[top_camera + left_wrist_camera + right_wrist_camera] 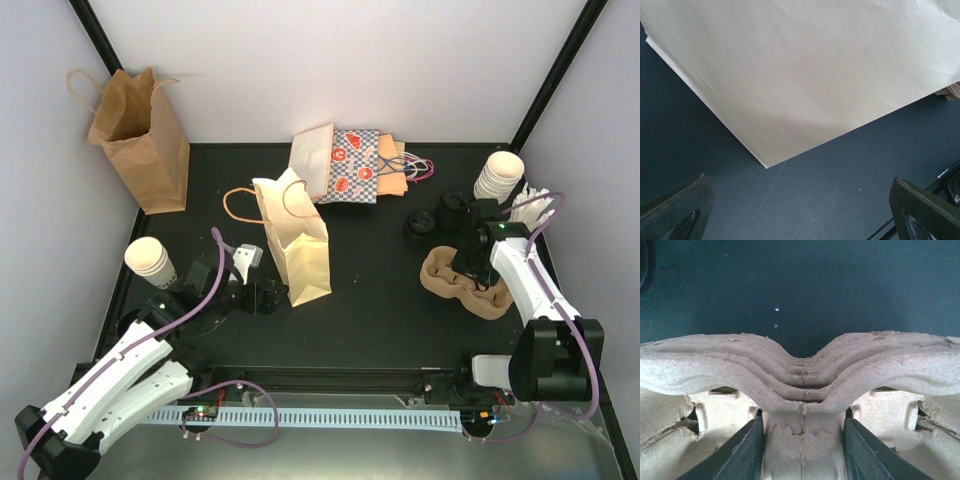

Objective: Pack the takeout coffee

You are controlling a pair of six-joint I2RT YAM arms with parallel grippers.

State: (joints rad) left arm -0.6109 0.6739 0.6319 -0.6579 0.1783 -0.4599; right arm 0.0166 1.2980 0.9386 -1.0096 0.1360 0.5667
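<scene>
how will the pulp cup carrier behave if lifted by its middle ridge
Probably light and stiff: the cup carrier looks like moulded pulp. Its rough, fibrous ridge should not slip in the right gripper. Held at the middle, it may hang level.

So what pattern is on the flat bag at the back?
The flat bag has blue-and-white checks with red motifs; clearest in top view.

A cream handled bag [300,245] stands centrally, a brown bag [140,140] far left, a pulp carrier [437,272] right.
</scene>
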